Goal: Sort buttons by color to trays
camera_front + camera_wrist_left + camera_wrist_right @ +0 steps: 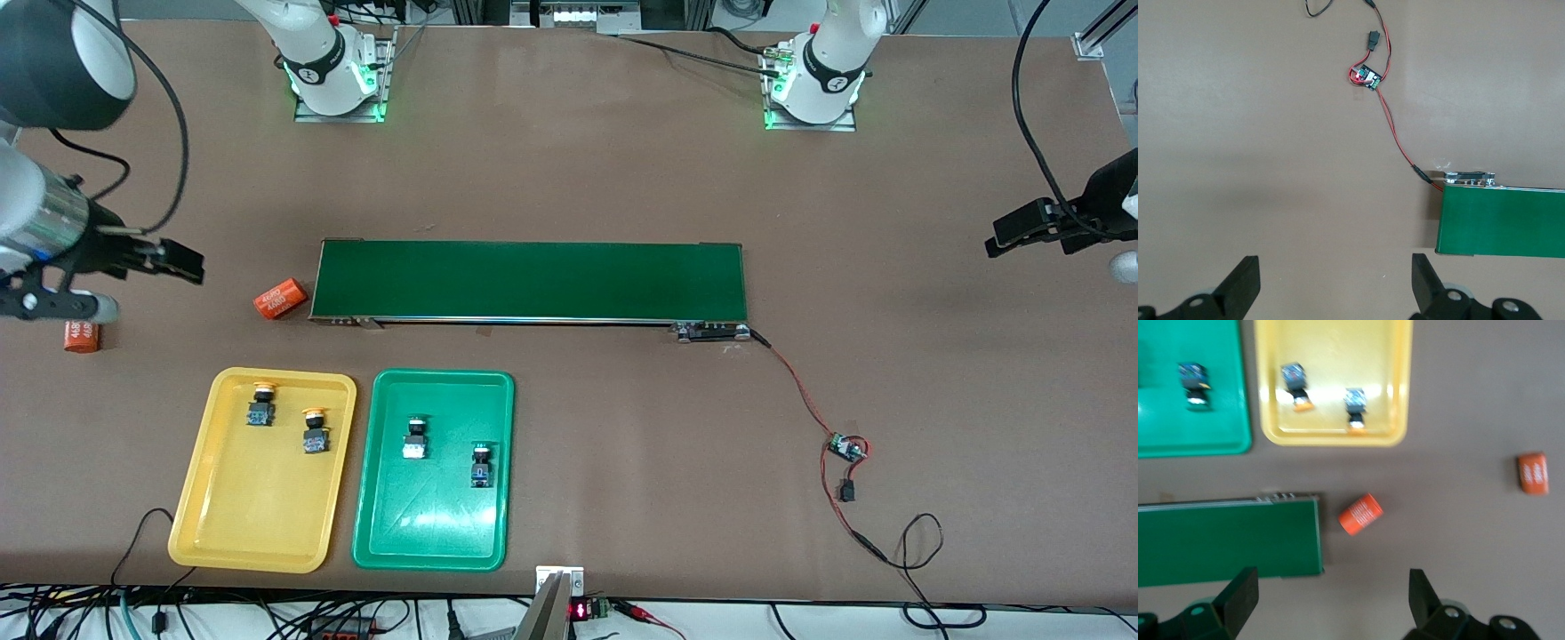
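2 yellow buttons [263, 404] lie in the yellow tray [258, 533], 2 green buttons [415, 436] in the green tray [427, 542], lower left of frame. Sorting looks complete; best hold the left gripper [1335, 283] and right gripper [1331, 600] parked, jaws released and empty.

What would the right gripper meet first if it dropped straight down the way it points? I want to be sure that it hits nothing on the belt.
Probably only bare table. The open right gripper points down between the conveyor belt and an orange cylinder. Depth is unclear.
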Tool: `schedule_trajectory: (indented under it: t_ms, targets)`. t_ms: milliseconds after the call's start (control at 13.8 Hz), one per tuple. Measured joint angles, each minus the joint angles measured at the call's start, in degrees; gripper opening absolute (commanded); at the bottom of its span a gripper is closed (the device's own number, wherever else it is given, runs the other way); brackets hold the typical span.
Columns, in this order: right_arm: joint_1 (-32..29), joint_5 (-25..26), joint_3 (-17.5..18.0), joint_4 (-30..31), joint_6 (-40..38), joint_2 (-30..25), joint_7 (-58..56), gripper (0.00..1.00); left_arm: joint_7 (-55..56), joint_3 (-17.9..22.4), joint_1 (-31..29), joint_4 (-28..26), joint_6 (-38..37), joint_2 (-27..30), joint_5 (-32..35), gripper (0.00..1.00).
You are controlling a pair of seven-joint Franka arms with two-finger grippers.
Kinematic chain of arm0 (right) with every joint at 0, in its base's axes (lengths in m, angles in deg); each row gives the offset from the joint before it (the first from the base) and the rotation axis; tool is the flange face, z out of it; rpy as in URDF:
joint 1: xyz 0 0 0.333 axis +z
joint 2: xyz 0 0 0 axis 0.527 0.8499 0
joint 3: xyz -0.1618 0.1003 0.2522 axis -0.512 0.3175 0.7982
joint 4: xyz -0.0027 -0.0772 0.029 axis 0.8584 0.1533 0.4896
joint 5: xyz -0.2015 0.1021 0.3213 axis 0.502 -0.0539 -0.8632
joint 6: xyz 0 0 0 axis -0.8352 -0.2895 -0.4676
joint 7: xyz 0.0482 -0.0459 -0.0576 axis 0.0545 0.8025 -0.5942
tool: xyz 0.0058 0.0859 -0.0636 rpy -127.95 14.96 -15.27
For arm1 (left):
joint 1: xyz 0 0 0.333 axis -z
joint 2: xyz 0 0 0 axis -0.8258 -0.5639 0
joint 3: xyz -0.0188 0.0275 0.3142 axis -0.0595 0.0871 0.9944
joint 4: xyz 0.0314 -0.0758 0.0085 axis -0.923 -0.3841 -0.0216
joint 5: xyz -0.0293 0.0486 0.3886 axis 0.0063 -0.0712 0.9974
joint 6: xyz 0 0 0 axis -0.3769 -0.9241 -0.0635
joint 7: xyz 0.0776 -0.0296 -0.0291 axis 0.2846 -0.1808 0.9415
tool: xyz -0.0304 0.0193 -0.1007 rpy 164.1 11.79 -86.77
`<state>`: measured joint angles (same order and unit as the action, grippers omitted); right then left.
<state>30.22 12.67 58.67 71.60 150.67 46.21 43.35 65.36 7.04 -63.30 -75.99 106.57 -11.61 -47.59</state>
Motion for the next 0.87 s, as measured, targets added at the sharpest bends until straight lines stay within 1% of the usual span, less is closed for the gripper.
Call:
schedule_trajectory:
  t_ms: [145,291,436,873]
  targets:
    - [-0.3,-2.0,-3.0,2.0,-0.7,-2.2,-2.2,1.0,0.0,0.0,0.0,0.0,0.0,0.0,0.0,1.0]
    - [-0.7,-3.7,-5.1,2.6,-0.8,-2.9,-8.7,1.0,0.0,0.0,0.0,0.0,0.0,0.0,0.0,1.0]
    - [-0.8,-4.0,-5.5,2.8,-0.8,-2.9,-10.9,1.0,0.0,0.0,0.0,0.0,0.0,0.0,0.0,1.0]
    - [-0.7,-4.1,-5.4,2.8,-4.0,-3.0,-9.3,1.0,0.0,0.0,0.0,0.0,0.0,0.0,0.0,1.0]
